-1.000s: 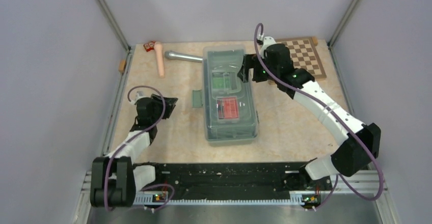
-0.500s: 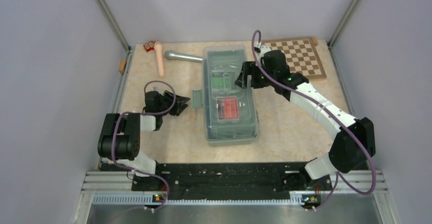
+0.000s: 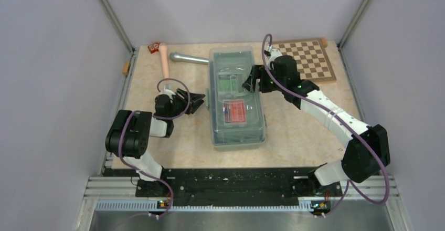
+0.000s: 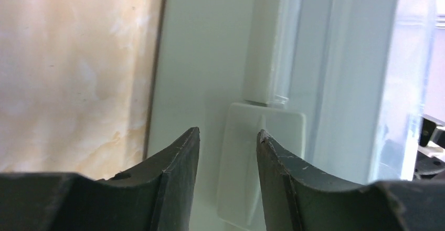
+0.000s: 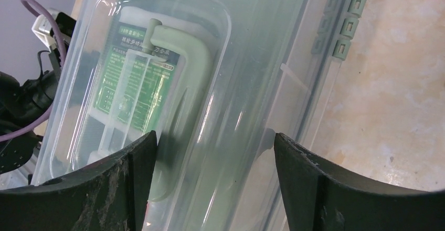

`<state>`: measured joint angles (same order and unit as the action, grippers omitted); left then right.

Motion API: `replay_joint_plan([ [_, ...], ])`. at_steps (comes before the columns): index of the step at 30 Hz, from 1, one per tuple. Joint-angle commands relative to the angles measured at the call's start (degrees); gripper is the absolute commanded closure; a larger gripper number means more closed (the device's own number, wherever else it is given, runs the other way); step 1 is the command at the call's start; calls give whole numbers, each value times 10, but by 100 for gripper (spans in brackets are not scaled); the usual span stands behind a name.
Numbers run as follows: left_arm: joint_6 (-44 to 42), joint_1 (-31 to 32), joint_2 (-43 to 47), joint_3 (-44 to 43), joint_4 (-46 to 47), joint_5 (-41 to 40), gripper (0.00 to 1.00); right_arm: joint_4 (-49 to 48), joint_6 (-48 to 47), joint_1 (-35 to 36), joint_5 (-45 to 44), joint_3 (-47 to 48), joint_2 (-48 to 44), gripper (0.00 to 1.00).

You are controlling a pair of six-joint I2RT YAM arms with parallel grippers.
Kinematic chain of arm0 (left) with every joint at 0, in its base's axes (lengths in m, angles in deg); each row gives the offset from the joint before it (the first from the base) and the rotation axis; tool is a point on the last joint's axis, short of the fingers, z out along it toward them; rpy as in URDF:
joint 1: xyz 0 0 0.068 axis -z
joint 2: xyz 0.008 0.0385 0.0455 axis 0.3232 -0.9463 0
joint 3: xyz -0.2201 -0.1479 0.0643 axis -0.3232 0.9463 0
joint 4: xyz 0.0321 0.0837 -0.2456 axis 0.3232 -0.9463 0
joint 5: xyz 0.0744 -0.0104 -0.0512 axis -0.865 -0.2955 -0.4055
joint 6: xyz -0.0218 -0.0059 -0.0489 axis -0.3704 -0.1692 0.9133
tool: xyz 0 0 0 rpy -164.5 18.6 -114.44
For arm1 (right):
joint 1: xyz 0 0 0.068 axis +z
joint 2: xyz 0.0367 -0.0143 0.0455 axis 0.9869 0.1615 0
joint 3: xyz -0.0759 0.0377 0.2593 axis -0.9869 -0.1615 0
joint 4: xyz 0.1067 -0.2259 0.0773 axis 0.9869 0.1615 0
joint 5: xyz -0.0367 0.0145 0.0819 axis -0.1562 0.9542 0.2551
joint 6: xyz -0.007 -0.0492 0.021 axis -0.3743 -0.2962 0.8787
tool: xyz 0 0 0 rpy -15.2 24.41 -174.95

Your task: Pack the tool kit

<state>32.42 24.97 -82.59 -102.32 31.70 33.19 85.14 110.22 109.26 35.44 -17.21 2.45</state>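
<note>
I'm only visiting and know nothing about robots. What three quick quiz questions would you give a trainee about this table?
1. True or false: the toolbox has its lid down.
2. What lies at the far right corner of the table? A) chessboard B) a bowl C) a hammer
3. Fill in: the ___ gripper, jaws open, is at the toolbox's side latch.
Key: 1 true; 2 A; 3 left gripper.
</note>
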Motion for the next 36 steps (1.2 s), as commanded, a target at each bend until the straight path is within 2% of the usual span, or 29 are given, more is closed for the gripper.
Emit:
replay_joint_plan([
  [1, 0, 15, 39, -2, 71, 21, 50, 10, -12, 0, 20, -25, 7, 24],
  [16, 6, 69, 8, -20, 110, 17, 45, -5, -8, 0, 31, -38, 18, 25],
  [22, 17, 71, 1, -7, 147, 8, 45, -8, -8, 0, 32, -40, 16, 25],
  [28, -8, 71, 15, -8, 117, 9, 44, -12, -7, 1, 38, -43, 20, 25],
  [36, -10, 70, -34, -1, 151, 18, 21, -15, -6, 0, 44, -44, 18, 26],
])
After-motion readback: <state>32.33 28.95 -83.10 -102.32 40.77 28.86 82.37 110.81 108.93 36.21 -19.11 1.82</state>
